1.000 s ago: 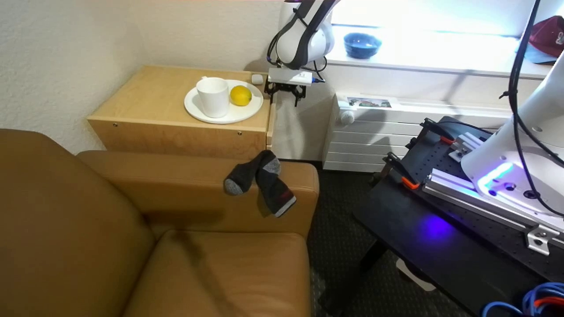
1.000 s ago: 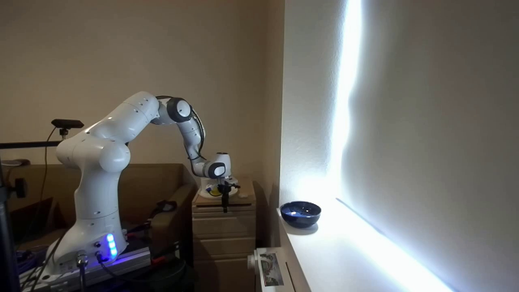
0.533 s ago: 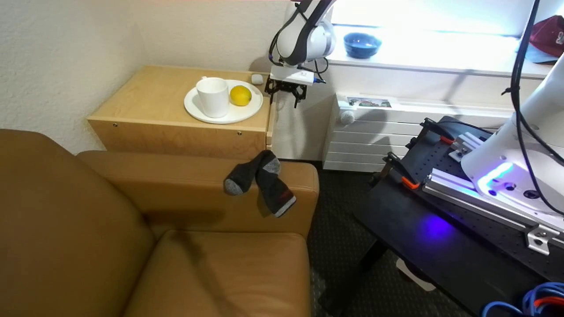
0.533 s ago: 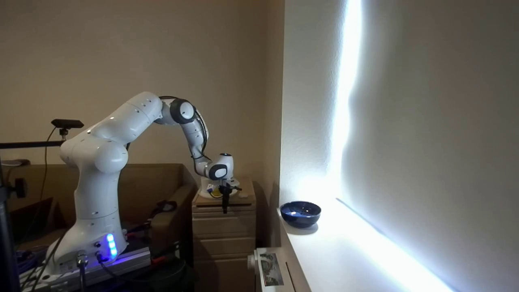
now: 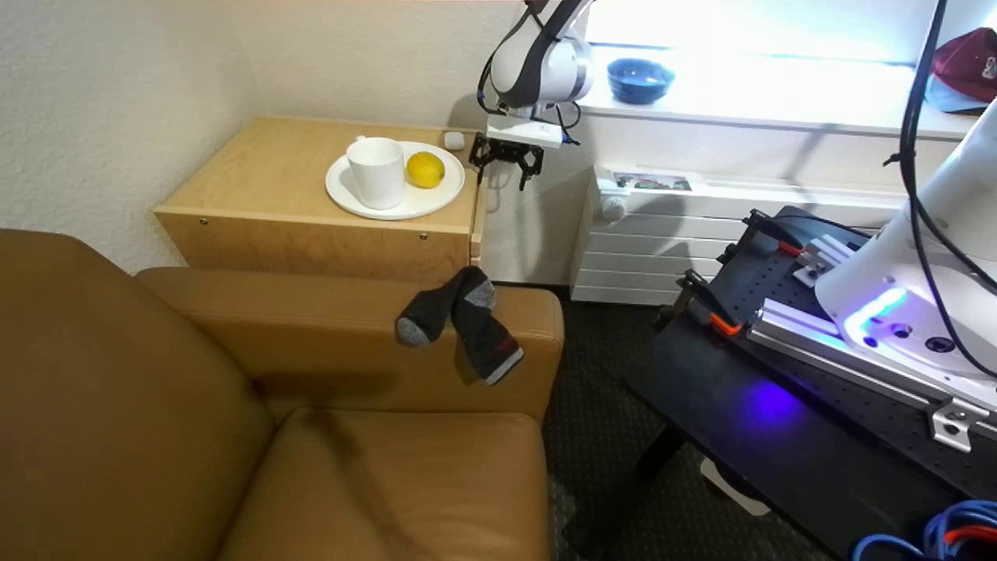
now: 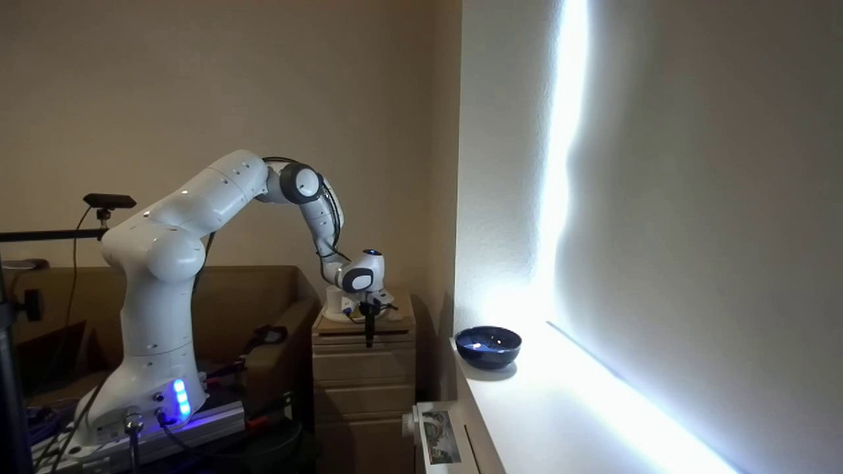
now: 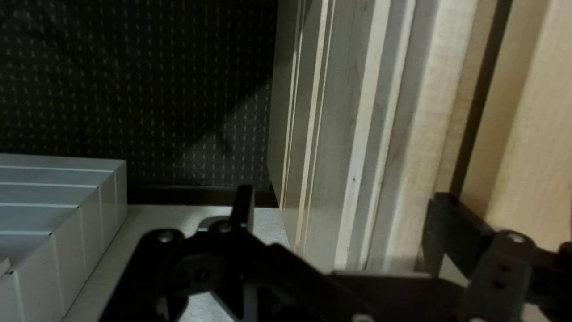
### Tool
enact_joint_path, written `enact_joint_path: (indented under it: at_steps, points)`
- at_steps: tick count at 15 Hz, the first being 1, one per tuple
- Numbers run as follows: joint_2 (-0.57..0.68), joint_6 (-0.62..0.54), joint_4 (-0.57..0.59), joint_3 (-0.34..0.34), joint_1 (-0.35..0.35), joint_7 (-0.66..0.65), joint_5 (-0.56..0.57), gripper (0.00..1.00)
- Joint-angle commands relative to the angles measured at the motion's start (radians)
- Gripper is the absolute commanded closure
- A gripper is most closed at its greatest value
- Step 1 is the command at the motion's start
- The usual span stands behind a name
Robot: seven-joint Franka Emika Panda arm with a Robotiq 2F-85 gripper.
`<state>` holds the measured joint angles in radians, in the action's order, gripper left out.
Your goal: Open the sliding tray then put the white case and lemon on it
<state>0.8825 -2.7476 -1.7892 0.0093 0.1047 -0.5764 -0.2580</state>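
In an exterior view my gripper (image 5: 502, 181) hangs beside the front edge of the light wooden side table, fingers down and open. In the wrist view the gripper (image 7: 344, 197) holds nothing. Its right finger (image 7: 451, 219) overlaps a dark slot under the tabletop; contact cannot be told. The sliding tray (image 7: 429, 112) appears as a pale front strip along that slot, its flat board hidden. On the tabletop, the small white case (image 5: 454, 140) lies near the front edge. The yellow lemon (image 5: 425, 169) rests on a white plate, and the gripper partly covers it in an exterior view.
A white mug (image 5: 377, 173) shares the white plate (image 5: 354, 204). Alongside the table stand a sofa armrest with socks (image 5: 459, 319) and a white radiator (image 5: 662, 241). A blue bowl (image 6: 489, 347) sits on the windowsill. Drawers (image 6: 363, 368) lie below the tabletop.
The hand has shifted and tilted slightly to the right in both exterior views, while the fingertips stay almost in place by the table edge. The gripper stays open; the objects have not moved.
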Motion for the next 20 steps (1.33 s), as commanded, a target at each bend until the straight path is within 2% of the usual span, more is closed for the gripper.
enact_joint_path:
  at_steps: [1,3,4,10,12,13,17,18,20]
  points:
    - [0.034,0.070,0.081,-0.159,0.190,-0.127,0.090,0.00]
    - [0.087,0.065,0.097,-0.194,0.237,-0.185,0.139,0.00]
    - [0.097,0.056,0.096,-0.189,0.233,-0.193,0.146,0.00]
    - [0.120,0.028,0.103,-0.063,0.102,-0.101,0.078,0.00]
    - [0.128,0.071,0.116,-0.059,0.093,-0.100,0.073,0.00]
    - [0.004,0.071,0.036,-0.105,0.114,-0.114,0.097,0.00]
    - [0.005,0.079,0.040,-0.094,0.100,-0.109,0.089,0.00]
    - [0.011,0.059,0.049,-0.078,0.082,-0.087,0.080,0.00]
    - [0.075,0.108,0.129,-0.027,0.026,-0.050,0.044,0.00]
